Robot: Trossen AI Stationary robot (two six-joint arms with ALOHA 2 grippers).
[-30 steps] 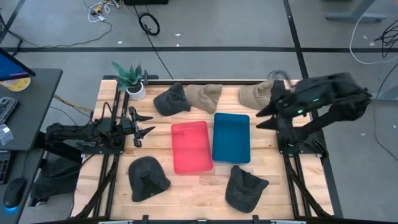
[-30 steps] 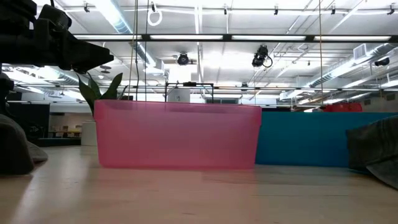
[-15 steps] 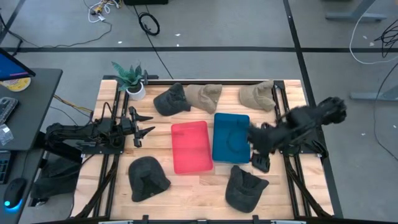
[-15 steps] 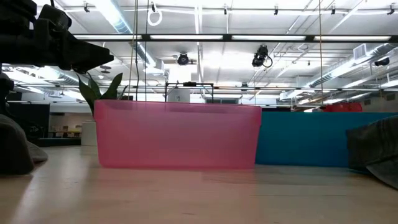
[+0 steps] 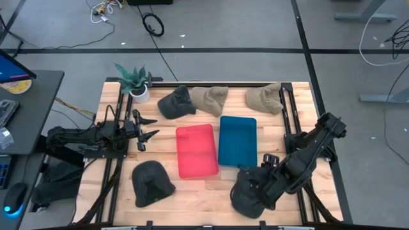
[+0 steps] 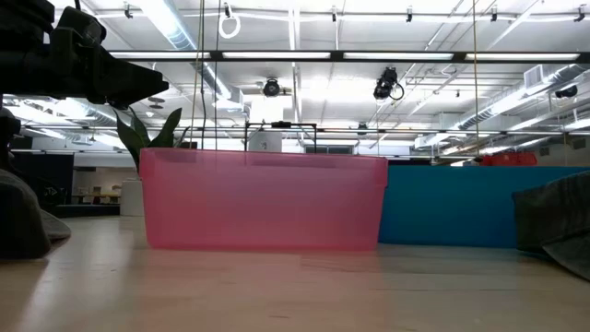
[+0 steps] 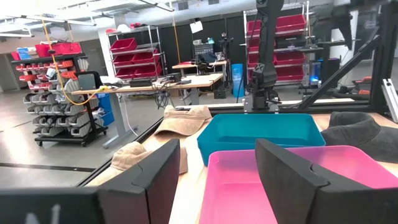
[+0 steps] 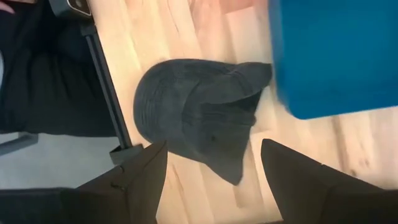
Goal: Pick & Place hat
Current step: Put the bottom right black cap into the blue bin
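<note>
Here, partly hidden under the right claw (image 5: 267,167) in the high view: a dark grey corduroy cap (image 5: 248,191) near the front edge of the pale wooden tabletop (image 5: 208,191), just in front of the blue rectangular plastic bin (image 5: 238,140). Seen whole only from the right wrist, that cap (image 8: 199,112), lying beside the bin's corner and close to the black frame rail at the tabletop's side. Right claw fingers (image 8: 292,180) spread apart above the cap, gripping nothing. Cut off at both sides of the low view: dark cloth shapes, too little showing to name surely.

Pink rectangular plastic bin (image 5: 196,151) side by side with the blue one at the tabletop's middle; nothing visible inside either from above.

Left claw (image 5: 146,126) parked by the left edge, fingers (image 7: 283,177) apart, holding nothing. Along the far edge, a second dark cap (image 5: 176,102), a tan cap (image 5: 208,98) touching it, another tan cap (image 5: 265,97) at the far right corner, and a small potted plant (image 5: 135,82) at the far left corner. A third dark cap (image 5: 152,183) near the front left. Bare wood open between the bins and the front edge, between the two front caps.
</note>
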